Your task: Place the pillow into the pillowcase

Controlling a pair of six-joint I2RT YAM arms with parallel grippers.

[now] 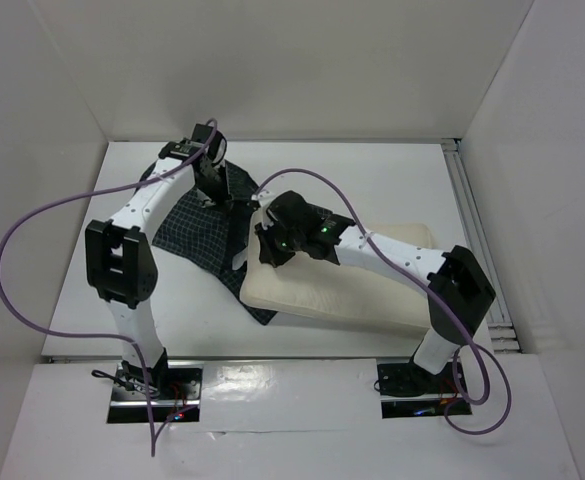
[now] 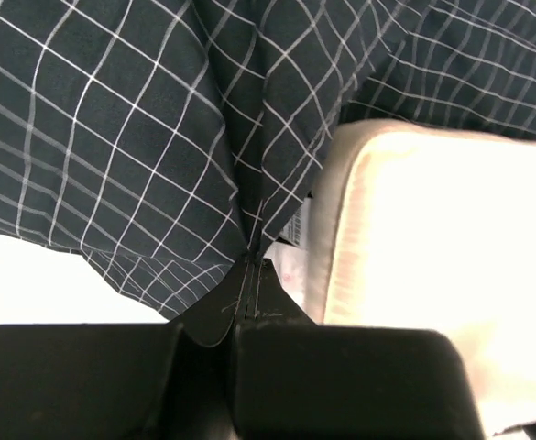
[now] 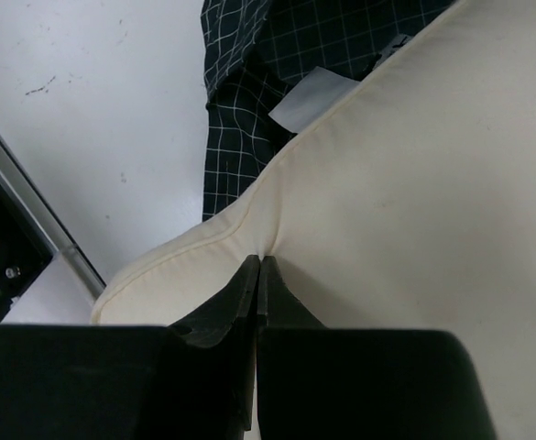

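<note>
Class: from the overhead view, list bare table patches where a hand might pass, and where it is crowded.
Free: table beyond the pillow, up to the back wall and right rail; also near-left, between left arm and pillow. Crowded: the centre, where the left gripper pinches the pillowcase and the right gripper the pillow.

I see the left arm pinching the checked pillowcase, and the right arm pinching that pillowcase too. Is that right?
Not quite. The left end effector does pinch the pillowcase, but the right end effector is closed on the edge seam of the cream pillow, not the pillowcase. The right wrist view shows it.
</note>
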